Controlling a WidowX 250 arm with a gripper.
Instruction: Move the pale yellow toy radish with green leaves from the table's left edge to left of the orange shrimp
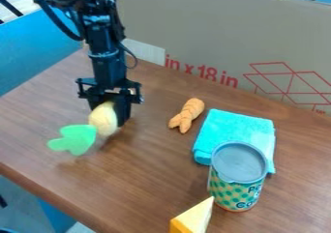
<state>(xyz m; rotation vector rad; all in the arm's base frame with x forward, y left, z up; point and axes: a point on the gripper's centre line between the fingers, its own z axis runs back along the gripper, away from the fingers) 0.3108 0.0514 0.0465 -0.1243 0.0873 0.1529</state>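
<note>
One each: can (238, 176), cloth (240, 129), cheese wedge (194, 217), orange toy (188, 114), leafy toy (102, 119).

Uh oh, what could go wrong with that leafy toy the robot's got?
The leafy toy is round where the gripper holds it, so it might slip out and perhaps roll off the near edge of the table.

Its green leaves stick out to the side, so they might bump something or twist the toy.

The can stands upright and could tip if the arm knocked it.
</note>
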